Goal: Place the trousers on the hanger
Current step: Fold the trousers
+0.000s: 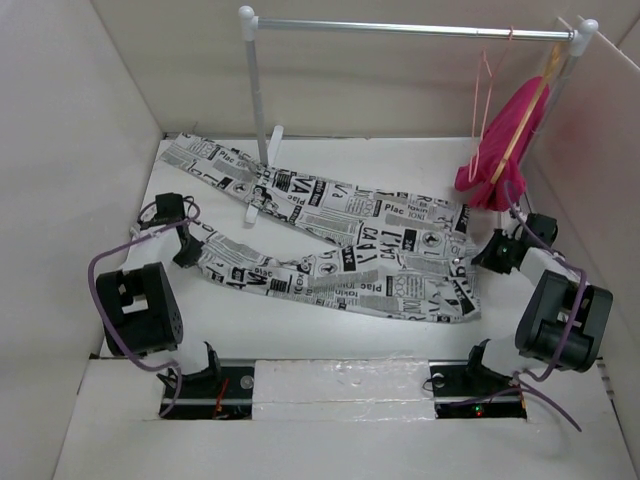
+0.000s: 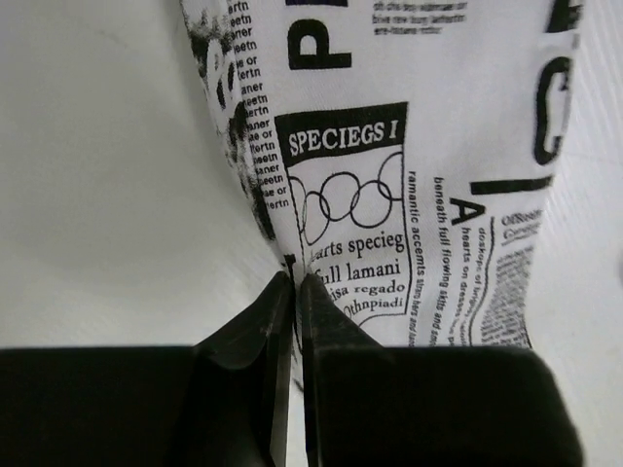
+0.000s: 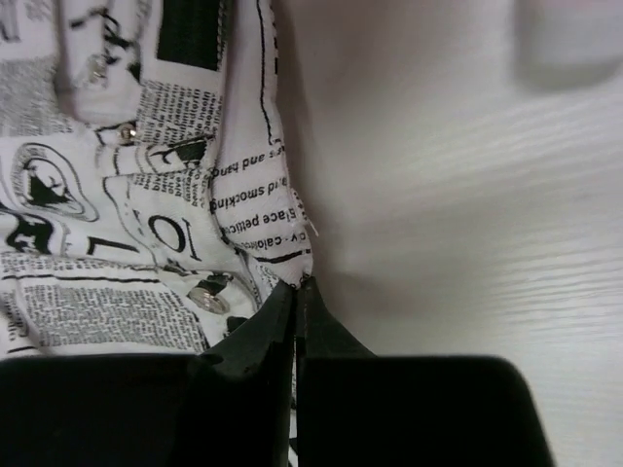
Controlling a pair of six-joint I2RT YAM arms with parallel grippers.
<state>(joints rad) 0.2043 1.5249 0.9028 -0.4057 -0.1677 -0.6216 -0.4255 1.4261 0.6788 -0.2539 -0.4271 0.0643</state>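
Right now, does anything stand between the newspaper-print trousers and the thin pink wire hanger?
No. The white rack foot overlaps the white newspaper-print trousers' far leg, and a magenta garment hangs beside the salmon wire hanger on the rail.

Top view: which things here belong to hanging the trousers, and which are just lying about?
Job in hand:
- trousers, spread out flat
- wire hanger, hooked on the rail
- left gripper and right gripper, each shut on a trouser edge

Just there:
- magenta garment
- wooden hanger carrying it, at the rail's right end
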